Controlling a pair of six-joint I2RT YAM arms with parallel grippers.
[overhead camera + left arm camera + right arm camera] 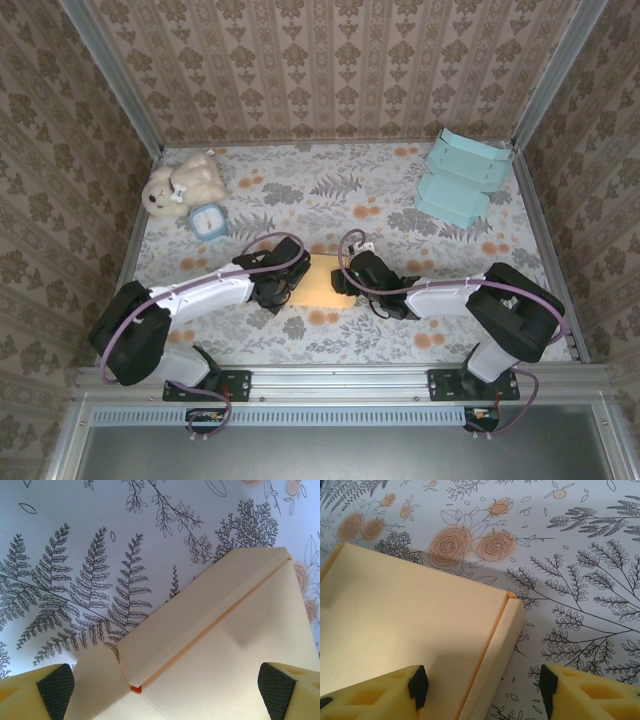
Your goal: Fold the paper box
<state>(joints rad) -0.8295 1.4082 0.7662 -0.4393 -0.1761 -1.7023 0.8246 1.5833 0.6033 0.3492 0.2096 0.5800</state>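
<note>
Plain cream paper box (315, 285) lies flat (both arms' fingers (56, 687) spread above).

Matt paper box (225, 655) (smooth), plush teddy (181, 187)

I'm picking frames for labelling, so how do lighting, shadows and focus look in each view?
Top external: even, soft light, sharp, no glare on the paper box. Left wrist: cool bluish cast over the tablecloth, fern print crisp, a faint shadow patch on the box. Right wrist: warmer tone, print sharp, a soft shadow on the box near the bottom edge.
</note>
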